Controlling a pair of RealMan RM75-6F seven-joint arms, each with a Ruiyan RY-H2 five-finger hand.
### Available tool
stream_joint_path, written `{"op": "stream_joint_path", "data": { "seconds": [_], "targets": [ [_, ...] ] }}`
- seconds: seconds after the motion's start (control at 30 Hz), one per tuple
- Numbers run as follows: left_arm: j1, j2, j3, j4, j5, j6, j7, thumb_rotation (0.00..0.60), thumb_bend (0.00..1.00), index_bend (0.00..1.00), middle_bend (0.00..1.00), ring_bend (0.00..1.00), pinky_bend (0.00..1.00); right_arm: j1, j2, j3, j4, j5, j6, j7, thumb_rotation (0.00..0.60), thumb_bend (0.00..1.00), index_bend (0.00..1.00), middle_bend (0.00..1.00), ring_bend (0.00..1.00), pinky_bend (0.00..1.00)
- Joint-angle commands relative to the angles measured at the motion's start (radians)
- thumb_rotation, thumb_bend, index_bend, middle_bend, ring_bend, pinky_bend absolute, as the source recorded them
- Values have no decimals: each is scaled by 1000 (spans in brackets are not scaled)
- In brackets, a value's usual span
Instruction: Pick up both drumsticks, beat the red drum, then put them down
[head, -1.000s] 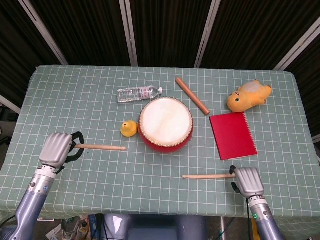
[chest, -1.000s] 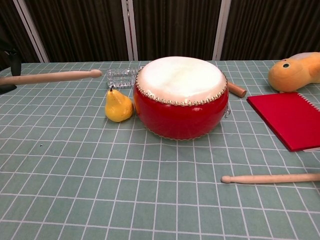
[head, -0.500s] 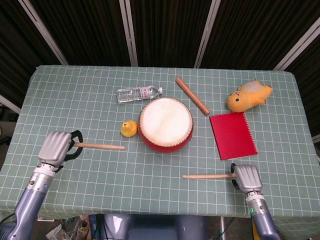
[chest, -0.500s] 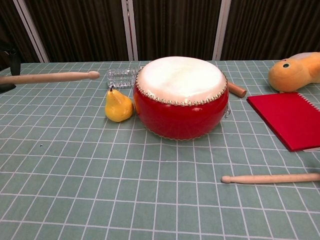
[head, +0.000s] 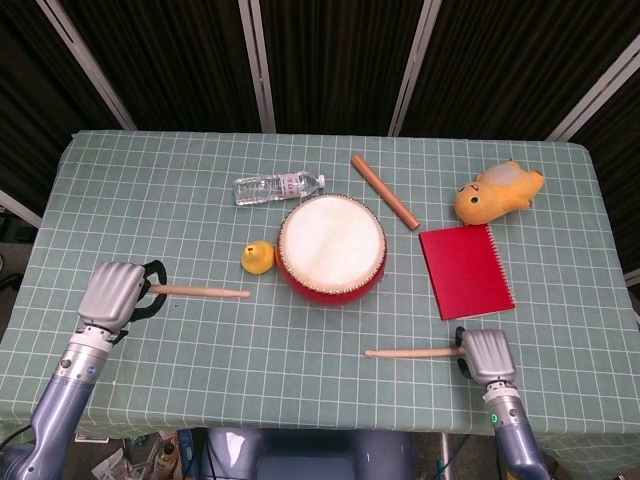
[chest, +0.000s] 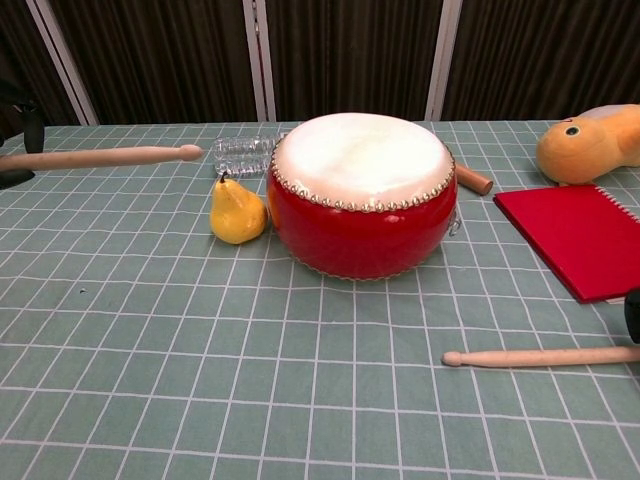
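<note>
The right robot hand (head: 488, 355) reaches for one drumstick (head: 410, 352) lying on the worktop (head: 300, 330). The left robot hand (head: 112, 292) holds the other drumstick (head: 200, 292) raised. Beyond stands the red drum (head: 332, 248); the bottle (head: 278, 187) label is unreadable.

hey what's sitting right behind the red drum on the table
Behind the red drum lie a clear water bottle on its side and a brown wooden rod. In the chest view the drum covers most of both.

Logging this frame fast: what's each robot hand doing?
Left robot hand: holding the left drumstick.
Right robot hand: reaching for the right drumstick.
</note>
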Motion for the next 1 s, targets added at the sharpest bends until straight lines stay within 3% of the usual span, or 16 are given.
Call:
{"op": "stream_joint_path", "data": {
  "seconds": [0.03,0.3,0.5,0.6,0.73,1.0],
  "targets": [
    [0,0,0,2,-1,-1,-1,600,528,770,1000,1000,1000,3,-8,-1,7,8,0,-4,600,357,480,1000,1000,1000],
    [2,4,3,14,-7,-6,-2,600,528,770,1000,1000,1000,13,-36,0,25,13,4,-6,600,357,484,1000,1000,1000],
    [0,3,2,24,-16,-14,-3,600,528,770,1000,1000,1000,18,-50,-6,42,38,-5,-20,600,400,548,1000,1000,1000],
    [-1,2,4,28,-18,-16,-1,600,528,770,1000,1000,1000,19,-51,-8,46,45,-6,-24,600,450,650,1000,1000,1000],
    [-2,-1,4,36,-25,-20,-1,600,528,771,1000,1000,1000,24,-39,-5,33,45,-4,-24,600,532,861,1000,1000,1000],
    [-12,5,-7,40,-34,-25,10,600,537,773,1000,1000,1000,36,119,57,-164,48,27,16,600,633,922,1000,1000,1000]
  ]
}}
